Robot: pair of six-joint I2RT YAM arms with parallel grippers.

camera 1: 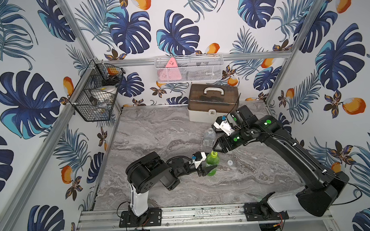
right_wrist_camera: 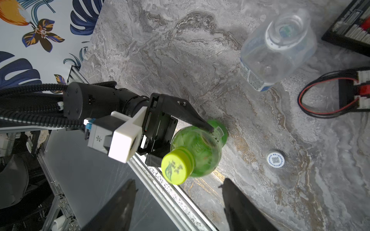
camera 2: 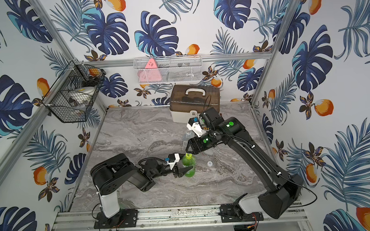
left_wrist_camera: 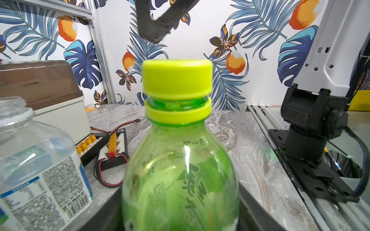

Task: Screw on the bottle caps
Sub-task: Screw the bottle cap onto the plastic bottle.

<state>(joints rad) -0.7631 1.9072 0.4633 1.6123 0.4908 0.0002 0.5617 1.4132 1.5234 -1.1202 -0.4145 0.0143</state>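
My left gripper (right_wrist_camera: 181, 145) clamped round the green bottle (left_wrist_camera: 180, 170), yellow-green cap (left_wrist_camera: 177, 79) on its neck (gap above the ring (left_wrist_camera: 178, 114) only in the left wrist view), right gripper (right_wrist_camera: 178, 181) spread above it, whitish cap (right_wrist_camera: 275, 159) on the table (right_wrist_camera: 180, 50) nearby, clear bottle (left_wrist_camera: 30, 150) uncapped.

Btm of green bottle (left_wrist_camera: 180, 170) cropped, clear bottle (left_wrist_camera: 40, 160) too, whitish cap (camera 1: 230, 162) print tiny

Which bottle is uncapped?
The shorter clear bottle with the pale label: its threaded neck is open. The green bottle wears the yellow-green cap; the whitish cap lies loose on the table.
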